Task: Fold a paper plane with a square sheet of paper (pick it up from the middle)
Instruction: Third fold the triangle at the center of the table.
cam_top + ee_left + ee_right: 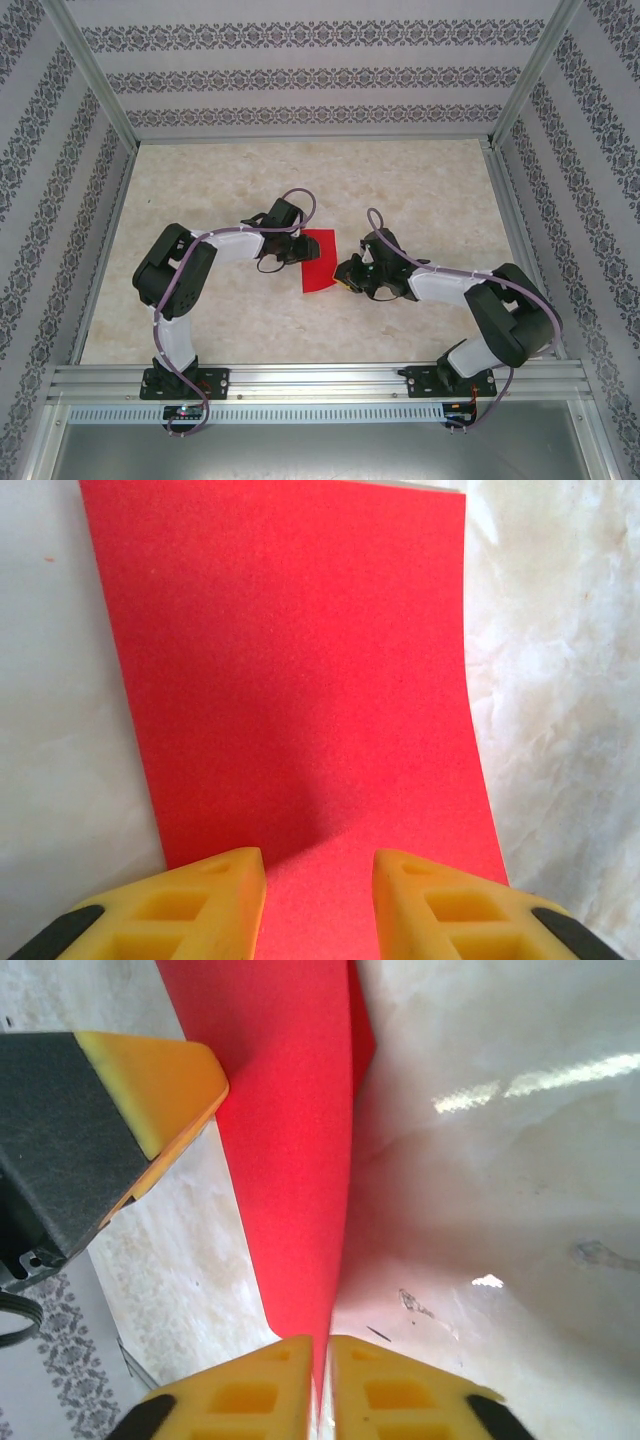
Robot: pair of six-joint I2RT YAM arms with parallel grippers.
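The square sheet of paper [318, 262] is bright red and lies mid-table between both arms. My right gripper [346, 272] is shut on its right edge, and the sheet [290, 1110] rises edge-on from between the yellow fingers [262, 1385]. My left gripper [284, 250] rests over the sheet's left side. Its fingers [215, 900] stand apart on the red surface [290, 680], which curls upward at the far end. The left gripper's finger [150, 1080] also shows in the right wrist view, beside the sheet. The paper plane is out of view.
The tabletop [420, 190] is pale marble-patterned, fenced by metal rails [300, 138] and patterned walls. Both arm bases [185, 380] sit on the near rail.
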